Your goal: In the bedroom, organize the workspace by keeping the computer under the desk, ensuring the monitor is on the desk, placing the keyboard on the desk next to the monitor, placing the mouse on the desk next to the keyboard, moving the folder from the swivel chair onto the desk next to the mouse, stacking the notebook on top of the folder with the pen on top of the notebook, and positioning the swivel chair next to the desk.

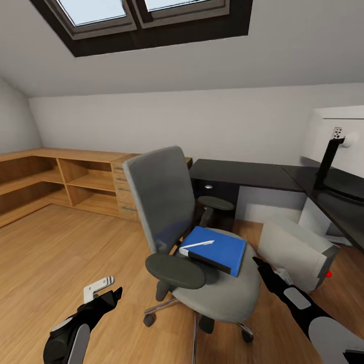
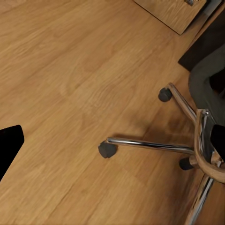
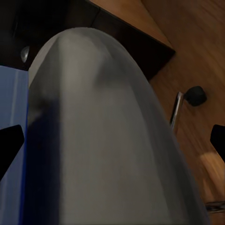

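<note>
The grey swivel chair (image 1: 167,202) stands on the wood floor in front of the black desk (image 1: 242,174). On its seat lies the blue folder (image 1: 220,247) with the white pen (image 1: 197,244) on top; the notebook is not distinguishable. The grey-white computer (image 1: 293,250) sits tilted on the floor by the desk, red light showing. The monitor (image 1: 336,134) stands on the desk's right wing, white back toward me. My right gripper (image 1: 259,264) is open just right of the seat edge, close to the folder (image 3: 11,108). My left gripper (image 1: 114,294) hangs open low over the floor, left of the chair base (image 2: 187,147). Keyboard and mouse are out of view.
A low light-wood shelf and drawer unit (image 1: 86,182) runs along the left and back walls. Open wood floor (image 1: 60,253) lies left of the chair. The chrome legs and casters (image 2: 107,150) spread under the seat. Sloped ceiling with a skylight (image 1: 136,15) above.
</note>
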### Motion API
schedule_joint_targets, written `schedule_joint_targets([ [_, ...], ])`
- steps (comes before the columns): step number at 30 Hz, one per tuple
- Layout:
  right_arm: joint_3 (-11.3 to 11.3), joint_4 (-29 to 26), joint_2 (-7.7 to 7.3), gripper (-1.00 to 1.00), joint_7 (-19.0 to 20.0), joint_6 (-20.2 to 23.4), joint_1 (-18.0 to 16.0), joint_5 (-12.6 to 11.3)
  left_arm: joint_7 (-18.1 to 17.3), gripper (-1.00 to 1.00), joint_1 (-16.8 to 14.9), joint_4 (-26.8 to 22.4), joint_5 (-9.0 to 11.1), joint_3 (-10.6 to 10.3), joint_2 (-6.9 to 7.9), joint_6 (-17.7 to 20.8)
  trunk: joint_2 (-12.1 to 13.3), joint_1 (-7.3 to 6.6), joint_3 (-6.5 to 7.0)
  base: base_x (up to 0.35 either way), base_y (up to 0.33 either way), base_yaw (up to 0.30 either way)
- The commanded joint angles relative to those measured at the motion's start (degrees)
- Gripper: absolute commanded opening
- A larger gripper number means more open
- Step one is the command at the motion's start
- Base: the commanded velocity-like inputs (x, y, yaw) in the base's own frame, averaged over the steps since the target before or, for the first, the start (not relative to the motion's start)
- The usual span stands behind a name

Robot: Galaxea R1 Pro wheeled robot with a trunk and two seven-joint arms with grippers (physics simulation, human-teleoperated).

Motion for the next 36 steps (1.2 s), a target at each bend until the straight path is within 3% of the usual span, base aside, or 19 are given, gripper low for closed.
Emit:
schedule_joint_targets([
  [1, -0.36, 0.01, 0.05, 1.0, 0.22, 0.45, -0.03, -0.26, 0.42, 1.0, -0.04, -0.07, 0.61, 0.07, -0.04, 0.25, -0.02, -0.01, -0.06, 0.025, 0.0, 0.0],
  [12, -0.3, 0.07, 0.19, 1.0, 0.19, 0.44, -0.03, -0.26, 0.41, 1.0, -0.04, -0.07, 0.61, 0.13, -0.04, 0.25, -0.02, -0.01, -0.06, 0.008, 0.0, 0.07],
  [36, -0.3, 0.1, 0.2, 1.0, 0.45, 0.44, -0.03, -0.26, 0.39, 1.0, -0.04, -0.07, 0.61, 0.07, -0.04, 0.3, -0.02, -0.01, -0.06, 0.0, 0.0, 0.268],
])
